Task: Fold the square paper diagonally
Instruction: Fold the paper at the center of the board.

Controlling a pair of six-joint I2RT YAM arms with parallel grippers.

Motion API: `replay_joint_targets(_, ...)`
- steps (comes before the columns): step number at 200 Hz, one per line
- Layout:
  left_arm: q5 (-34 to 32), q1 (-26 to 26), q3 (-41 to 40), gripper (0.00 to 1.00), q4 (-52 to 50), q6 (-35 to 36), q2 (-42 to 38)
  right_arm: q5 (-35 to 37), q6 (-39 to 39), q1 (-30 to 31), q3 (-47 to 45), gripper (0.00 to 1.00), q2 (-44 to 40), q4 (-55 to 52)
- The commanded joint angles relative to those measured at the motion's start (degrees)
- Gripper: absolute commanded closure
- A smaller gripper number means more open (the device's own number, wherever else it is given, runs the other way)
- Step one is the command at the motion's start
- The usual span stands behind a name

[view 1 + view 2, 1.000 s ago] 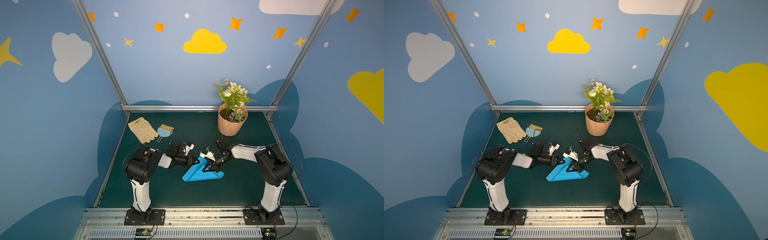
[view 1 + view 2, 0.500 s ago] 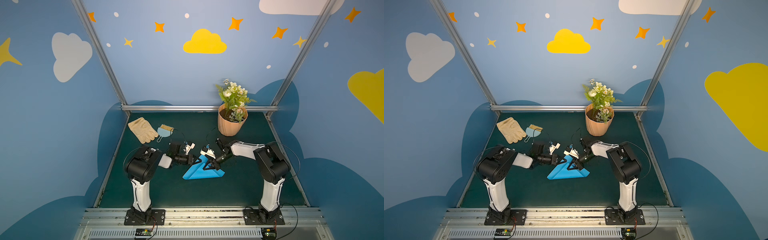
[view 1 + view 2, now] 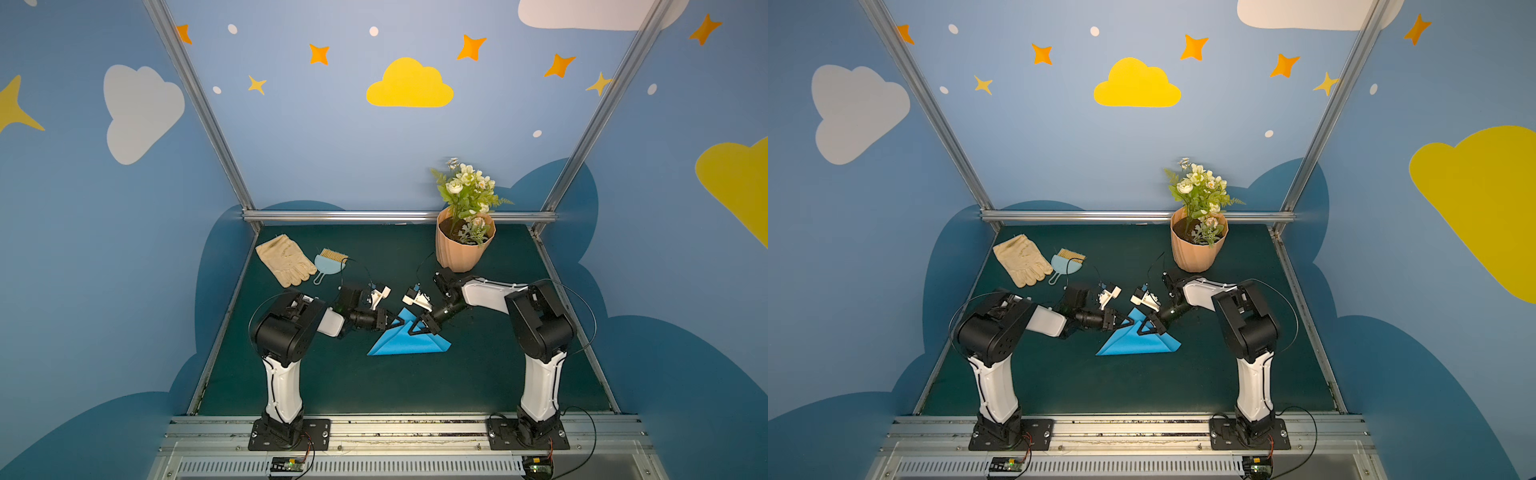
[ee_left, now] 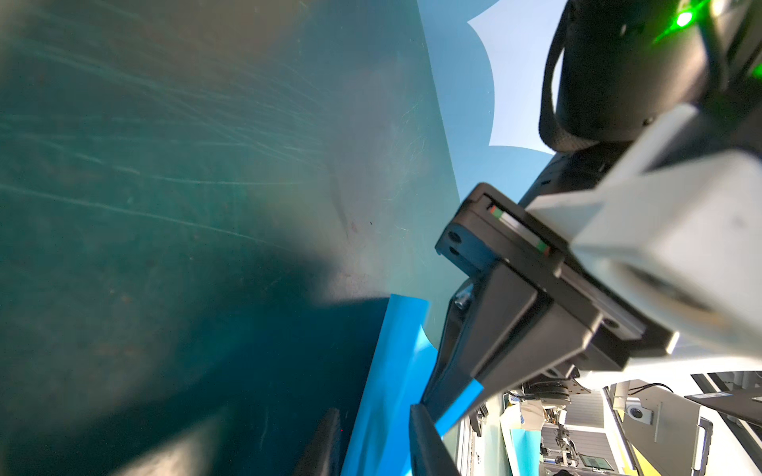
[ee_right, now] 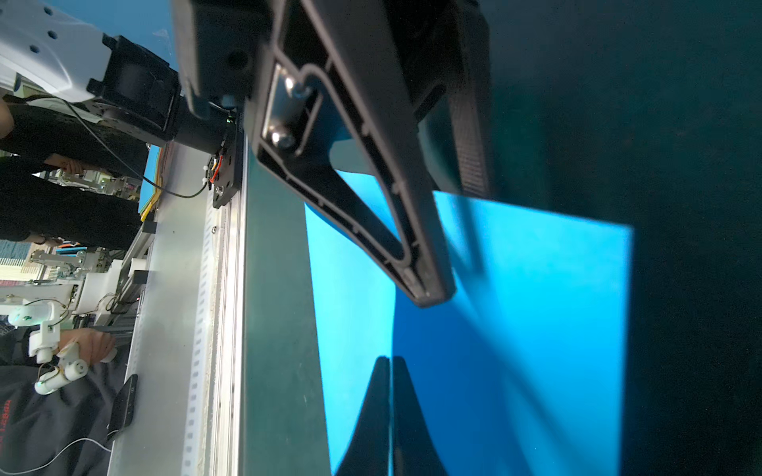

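The square paper is bright blue and lies doubled over into a triangle on the green mat, between the two arms. My left gripper is at its far left tip; its jaws stand apart with the paper's edge between them. My right gripper faces it from the right, shut on the paper's raised upper layer. In the right wrist view a left finger hangs over the sheet.
A peach flowerpot with white flowers stands at the back right. A tan glove and a small light-blue dustpan lie at the back left. Metal rails border the green mat.
The left gripper's jaws have parted around the paper's tip. The right gripper has carried its piece of the paper a little toward the back of the mat.
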Motion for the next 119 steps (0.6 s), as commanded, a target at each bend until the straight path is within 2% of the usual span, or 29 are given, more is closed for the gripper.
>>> replay_joint_targets(1, 1.47, 0.14, 0.23, 0.68, 0.96, -0.02, 0.45, 0.52, 1.45, -0.42, 1.67, 1.00, 1.76, -1.85)
replay_joint_targets(119, 1.99, -0.16, 1.73, 0.68, -1.77, 1.51, 0.91, 0.61, 0.09, -0.60, 6.89, 1.00, 3.58, -6.94)
